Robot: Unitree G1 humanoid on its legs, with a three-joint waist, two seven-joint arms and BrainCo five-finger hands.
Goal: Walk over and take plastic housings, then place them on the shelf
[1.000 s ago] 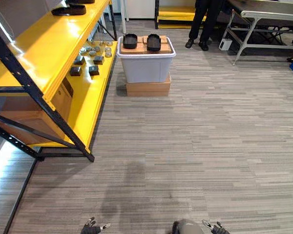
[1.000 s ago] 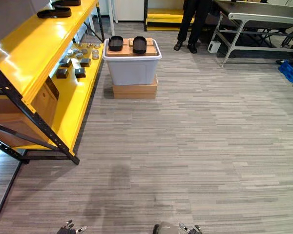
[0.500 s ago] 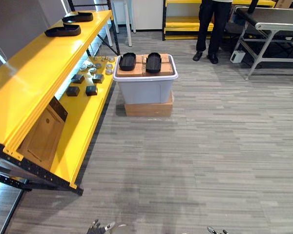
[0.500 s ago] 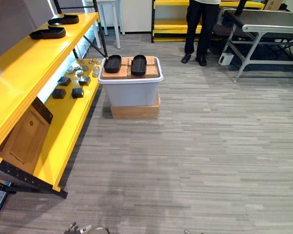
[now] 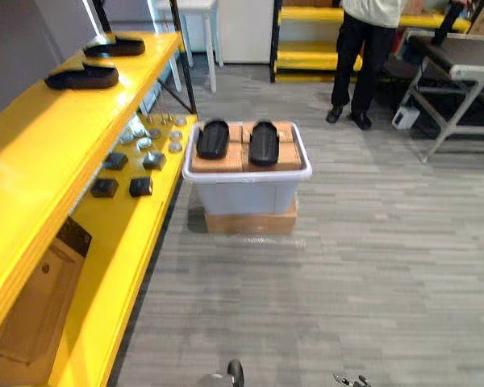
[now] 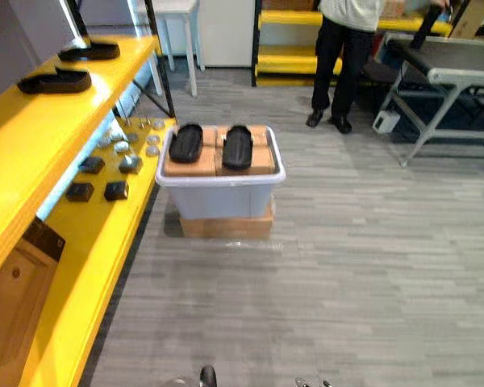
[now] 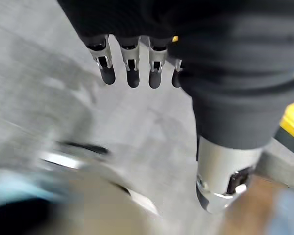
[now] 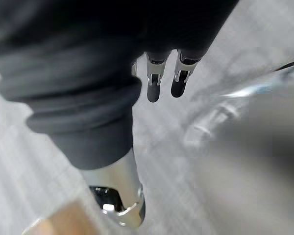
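Two housings (image 5: 212, 139) lie atop the far bin (image 5: 246, 192), well apart from the left hand (image 7: 133, 73) and right hand (image 8: 154, 84); both hands' fingers hang straight and empty.

Both hands hanging open and slack.

The left hand (image 7: 133, 66) is dangling with its fingers (image 7: 106, 68) lined up in a row, straight and loose, dark tips pointing downward, while its thumb (image 7: 220, 171) is sticking out apart from them, uncurled. The right hand (image 8: 154, 81) is doing much the same: its fingers (image 8: 182, 78) are hanging relaxed and straight, and its thumb (image 8: 115, 191) is standing off to one side. The dark ribbed covers (image 7: 225, 73) are wrapping the backs of both hands and the wrists, and neither hand is closing on anything.
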